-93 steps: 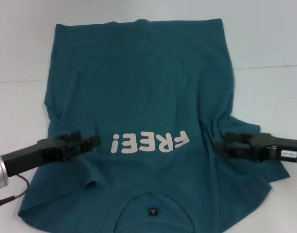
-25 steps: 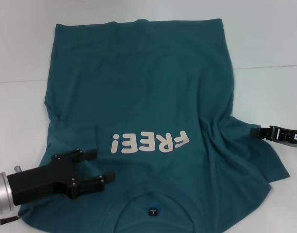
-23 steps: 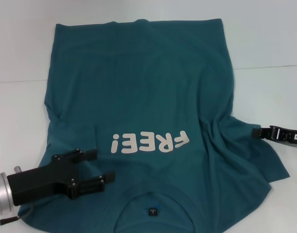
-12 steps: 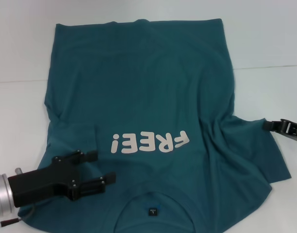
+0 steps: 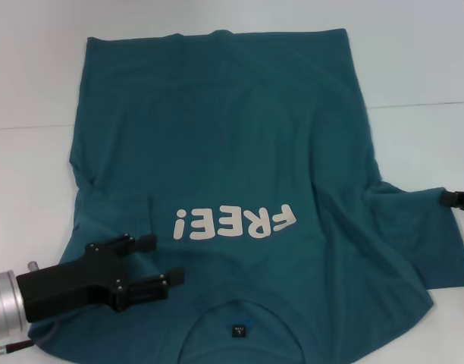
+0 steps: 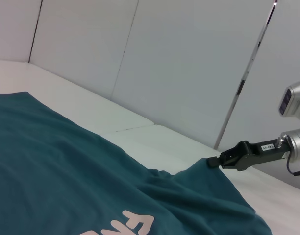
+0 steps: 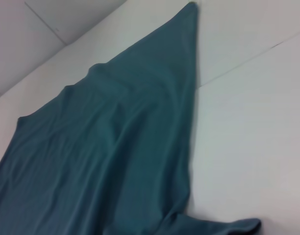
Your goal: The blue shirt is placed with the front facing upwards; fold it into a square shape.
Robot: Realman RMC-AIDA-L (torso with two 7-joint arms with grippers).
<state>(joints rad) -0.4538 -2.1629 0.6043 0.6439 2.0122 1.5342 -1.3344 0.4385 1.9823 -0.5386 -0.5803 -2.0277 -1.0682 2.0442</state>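
The blue shirt (image 5: 232, 136) lies spread front-up on the white table (image 5: 421, 68), collar and its dark label (image 5: 237, 331) nearest me, the pale "FREE!" lettering (image 5: 236, 222) upside down. My left gripper (image 5: 160, 260) stands open over the shirt's left shoulder area, with nothing between its fingers. At the far right edge my right gripper (image 5: 450, 199) is shut on the tip of the right sleeve. The left wrist view shows that gripper (image 6: 214, 161) pinching the sleeve corner, which is drawn out to a point. In the right wrist view shirt fabric (image 7: 115, 147), white table and wall panels show.
A thin seam (image 5: 421, 104) crosses the white table on the right, and another seam (image 5: 27, 127) crosses it on the left. White wall panels (image 6: 189, 73) stand behind the table. Bare table surrounds the shirt on both sides.
My right gripper has moved outward to the right, pulling the right sleeve with it and spreading it flatter. The left gripper has stayed almost where it was, open.
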